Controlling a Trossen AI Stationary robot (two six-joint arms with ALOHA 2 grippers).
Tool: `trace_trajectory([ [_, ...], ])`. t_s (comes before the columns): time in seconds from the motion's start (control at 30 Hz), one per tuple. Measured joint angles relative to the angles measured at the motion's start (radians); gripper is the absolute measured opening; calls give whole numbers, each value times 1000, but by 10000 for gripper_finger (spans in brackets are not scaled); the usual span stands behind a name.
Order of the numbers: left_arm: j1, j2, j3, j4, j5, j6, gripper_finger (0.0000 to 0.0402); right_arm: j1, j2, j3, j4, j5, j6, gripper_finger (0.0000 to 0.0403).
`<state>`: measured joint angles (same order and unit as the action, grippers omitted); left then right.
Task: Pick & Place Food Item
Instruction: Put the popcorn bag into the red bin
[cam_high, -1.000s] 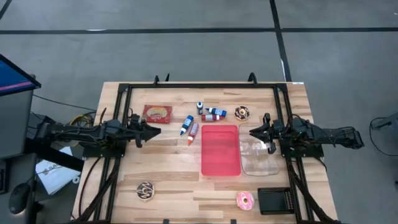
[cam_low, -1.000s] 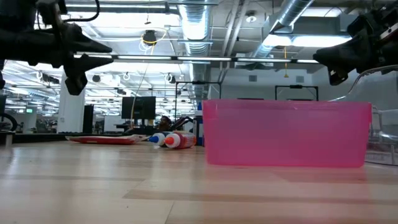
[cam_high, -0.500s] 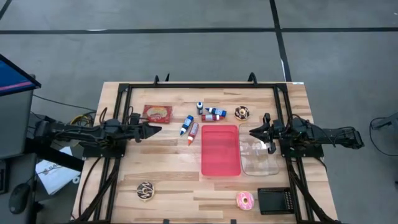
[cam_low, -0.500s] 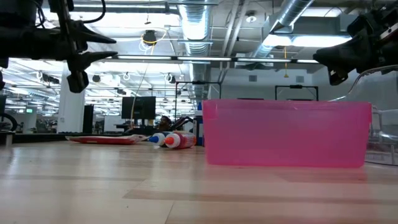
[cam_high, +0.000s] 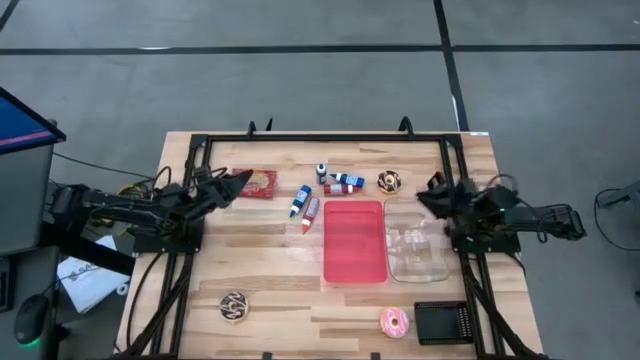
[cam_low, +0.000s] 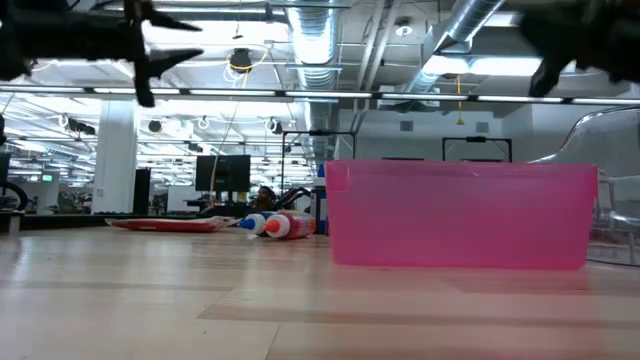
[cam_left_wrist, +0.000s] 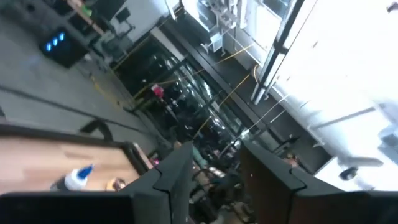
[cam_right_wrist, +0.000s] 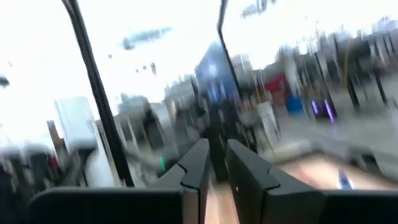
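Food items lie on the wooden table: a red snack packet, a chocolate donut at the far side, another chocolate donut and a pink donut near the front edge. A pink bin stands in the middle, with a clear container right of it. My left gripper hovers high beside the packet's left end, tipped upward and open, holding nothing. My right gripper hangs above the clear container's far side, also tipped upward, with a narrow gap between its fingers and nothing in it.
Several small bottles lie between the packet and the far chocolate donut, just beyond the pink bin. A black box sits at the front right corner. Black frame rails run along the table's edges.
Both grippers have risen and tipped their fingers upward. My left gripper has swung toward the far edge, ending beside the red packet. My right gripper has drawn back a little toward the table's right edge. No object has moved.
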<state>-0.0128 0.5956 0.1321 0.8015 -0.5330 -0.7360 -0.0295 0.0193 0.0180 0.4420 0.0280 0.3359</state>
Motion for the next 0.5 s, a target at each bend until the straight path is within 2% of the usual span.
trace_trajectory([
  [0.1,0,54,78,-55,-42,117,144,1,0,4,196,20,85,51],
  [0.23,2,91,179,-272,-156,256,147,0,0,4,330,60,99,51],
  [0.37,3,94,258,-662,-212,229,147,1,0,6,376,130,127,51],
  [0.5,3,82,319,-1058,-208,69,147,0,0,7,379,206,204,51],
])
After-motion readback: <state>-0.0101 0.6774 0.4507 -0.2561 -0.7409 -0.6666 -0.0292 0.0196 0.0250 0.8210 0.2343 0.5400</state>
